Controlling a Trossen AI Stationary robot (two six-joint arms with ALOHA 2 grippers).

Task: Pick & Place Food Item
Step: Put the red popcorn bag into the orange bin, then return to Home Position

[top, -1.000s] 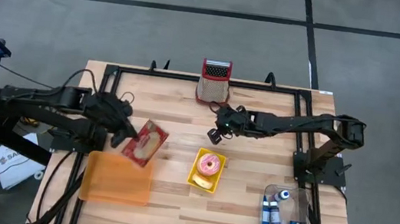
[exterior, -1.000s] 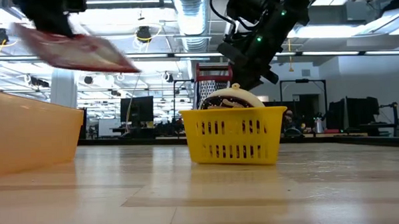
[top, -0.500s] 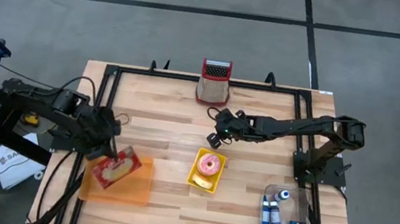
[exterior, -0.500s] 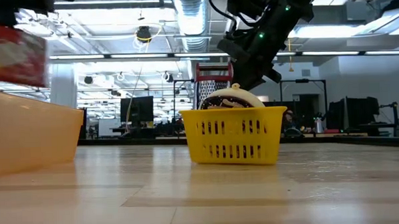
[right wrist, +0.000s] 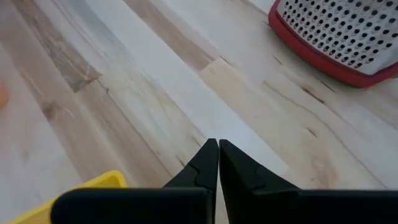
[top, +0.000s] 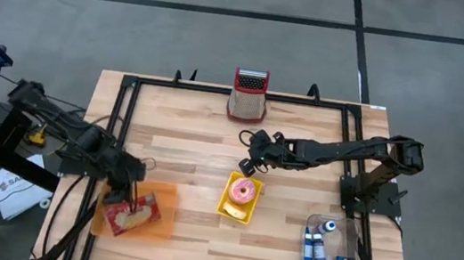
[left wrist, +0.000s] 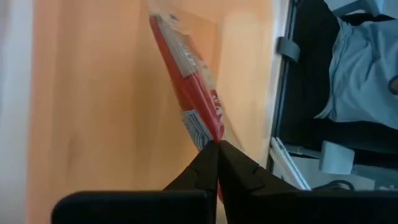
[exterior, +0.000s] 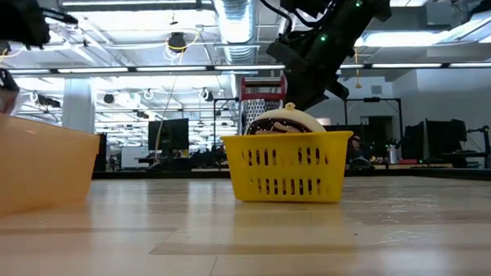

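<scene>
The left gripper (left wrist: 217, 144) is clamped on a flat red food packet (top: 133, 213) with a pale picture on its face, tilted inside the orange bin (top: 165, 195). Farther off, the right gripper (top: 250, 162) hangs closed and empty above the tabletop (top: 197, 125).

Both arms matte black, jointed segments, black cables looped off left arm (top: 62, 121). Right arm (top: 346, 148) shows small green LEDs in low view. Fingers (right wrist: 202, 165) dark, tapered.

Food packet (top: 133, 214): flat, red with pale printing, tilted, over the orange tray (top: 164, 202) at the table's front left.
</scene>
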